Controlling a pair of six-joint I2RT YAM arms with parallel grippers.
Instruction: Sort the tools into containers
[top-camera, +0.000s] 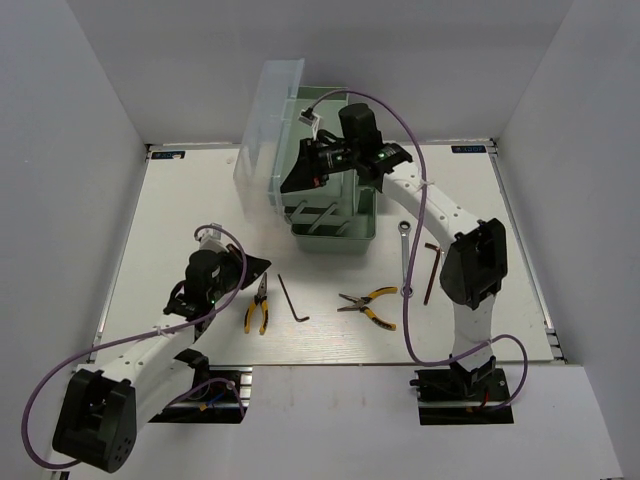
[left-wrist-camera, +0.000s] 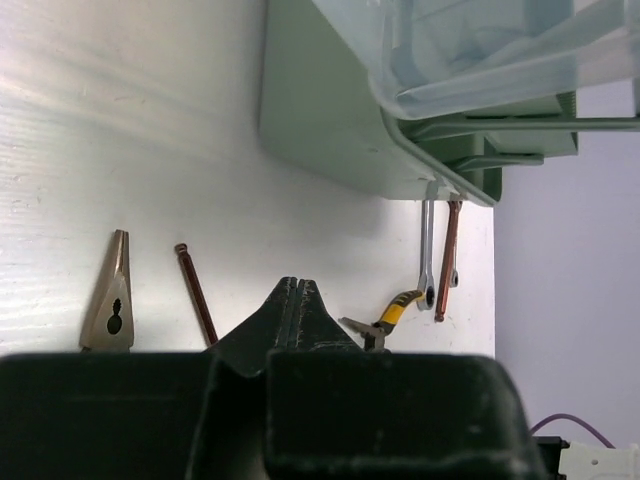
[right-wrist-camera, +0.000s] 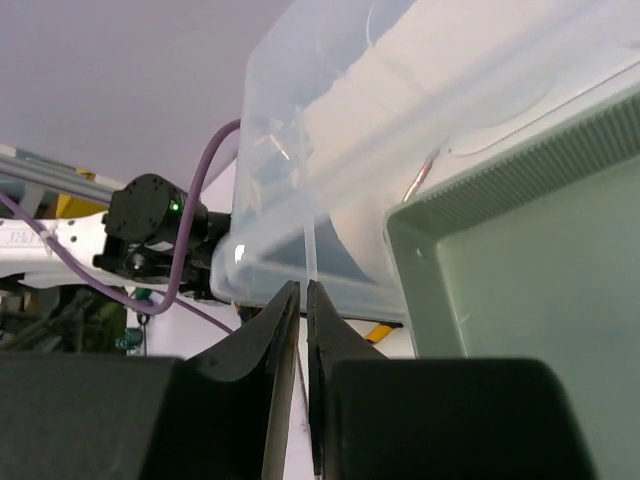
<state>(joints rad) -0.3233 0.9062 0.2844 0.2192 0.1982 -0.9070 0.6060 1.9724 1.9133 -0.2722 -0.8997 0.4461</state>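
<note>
The pale green toolbox stands at the back middle with its clear lid raised. My right gripper reaches over the box, and its jaws are closed on a thin edge of the clear lid. My left gripper is shut and empty, low over the table. One pair of yellow-handled pliers lies just in front of it. A dark hex key, a second pair of pliers, a silver wrench and a reddish hex key lie to the right.
In the left wrist view the first pliers' head, the hex key, the second pliers, the wrench and the toolbox wall lie ahead. White walls enclose the table on three sides.
</note>
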